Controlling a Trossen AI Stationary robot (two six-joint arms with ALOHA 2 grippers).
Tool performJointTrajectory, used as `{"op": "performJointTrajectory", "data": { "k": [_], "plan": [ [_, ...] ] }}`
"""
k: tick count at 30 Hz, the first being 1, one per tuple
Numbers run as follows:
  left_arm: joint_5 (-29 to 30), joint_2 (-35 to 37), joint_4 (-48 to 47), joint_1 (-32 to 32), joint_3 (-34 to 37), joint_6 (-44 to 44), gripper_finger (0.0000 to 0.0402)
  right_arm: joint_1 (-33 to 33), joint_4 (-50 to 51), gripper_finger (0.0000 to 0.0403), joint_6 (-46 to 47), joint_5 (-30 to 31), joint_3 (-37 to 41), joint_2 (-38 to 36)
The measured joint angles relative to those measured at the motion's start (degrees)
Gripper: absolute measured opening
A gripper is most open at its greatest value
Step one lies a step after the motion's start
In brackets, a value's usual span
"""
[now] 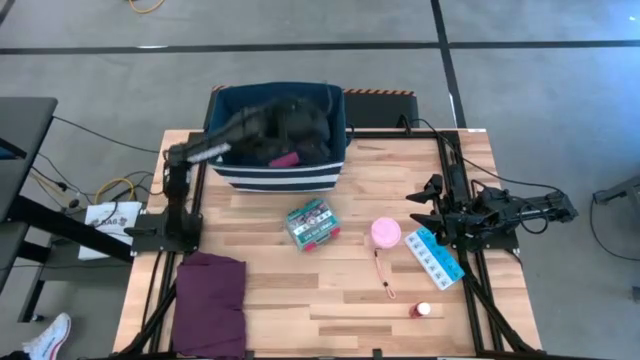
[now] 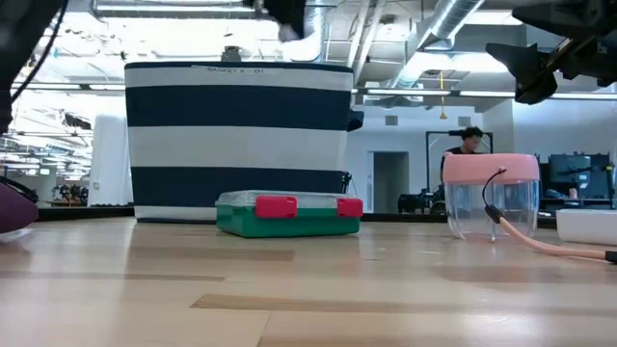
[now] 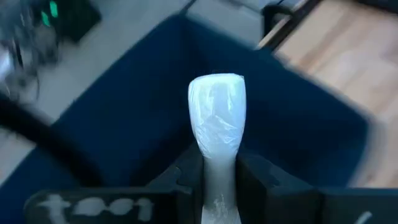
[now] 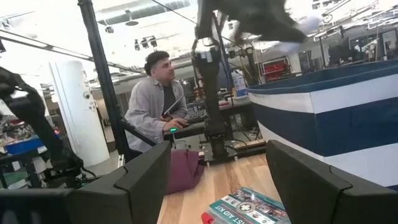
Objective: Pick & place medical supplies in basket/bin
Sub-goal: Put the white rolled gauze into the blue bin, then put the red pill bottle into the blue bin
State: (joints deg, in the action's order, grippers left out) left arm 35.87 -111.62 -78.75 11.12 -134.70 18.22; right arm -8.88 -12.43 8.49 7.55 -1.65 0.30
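Note:
My left gripper [image 1: 303, 124] hangs over the inside of the navy, white-striped bin [image 1: 228, 100], shut on a white tube in clear wrap [image 3: 216, 112]. A magenta roll [image 1: 285, 158] lies in the bin. On the table in front of the bin lie the green-red packet [image 1: 312, 222], the pink tub [image 1: 386, 233], the blue-white pill strip [image 1: 435, 257] and a small bottle [image 1: 423, 310]. My right gripper [image 1: 425, 207] waits open at the table's right side, above the pill strip. My left gripper pinches the white tube between its two fingers [image 3: 186, 177] at the tube's lower part [image 3: 217, 168]. The tube's rounded end [image 3: 216, 87] sticks out past the fingertips. The tube is lifted clear above the bin's dark inside.
A folded purple cloth [image 1: 210, 300] lies at the table's near left corner. A thin pink cord [image 1: 382, 272] runs from the tub toward the near edge. A person [image 4: 155, 99] sits beyond the table's left side. Bare wood shows in the table's near middle.

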Motion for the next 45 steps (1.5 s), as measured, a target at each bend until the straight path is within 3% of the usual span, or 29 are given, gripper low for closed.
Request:
{"op": "performJointTrajectory", "data": {
  "k": [8, 11, 20, 23, 35, 45],
  "plan": [
    [-22.06, -9.61, 3.31, 13.48, 0.02, -2.36, 0.0056, 0.00, 0.67, 0.0260, -0.02, -0.02, 0.00, 0.04],
    [-26.35, -14.15, 2.41, 15.89, 0.03, -2.81, 0.0057, 0.00, 2.39, 0.0260, 0.00, -0.02, 0.02, 0.09],
    [-27.91, -21.58, -0.28, 17.04, 0.05, -8.99, 0.0068, -0.02, 5.63, 0.0260, 0.04, -0.07, 0.02, 0.07],
    [-27.88, -21.77, -3.77, 16.96, 0.05, -11.19, 0.0086, -0.02, 5.83, 0.0260, 0.04, -0.11, 0.02, 0.07],
    [-27.62, -21.55, -3.51, 16.52, -0.04, -11.90, 0.0162, -0.02, 6.36, 0.0260, 0.52, -0.08, 0.02, 0.07],
    [-28.11, -20.70, -2.80, 16.21, -0.21, -11.02, 0.0169, -0.02, 6.82, 0.0260, 0.55, -0.07, 0.02, 0.07]
  ]
}}
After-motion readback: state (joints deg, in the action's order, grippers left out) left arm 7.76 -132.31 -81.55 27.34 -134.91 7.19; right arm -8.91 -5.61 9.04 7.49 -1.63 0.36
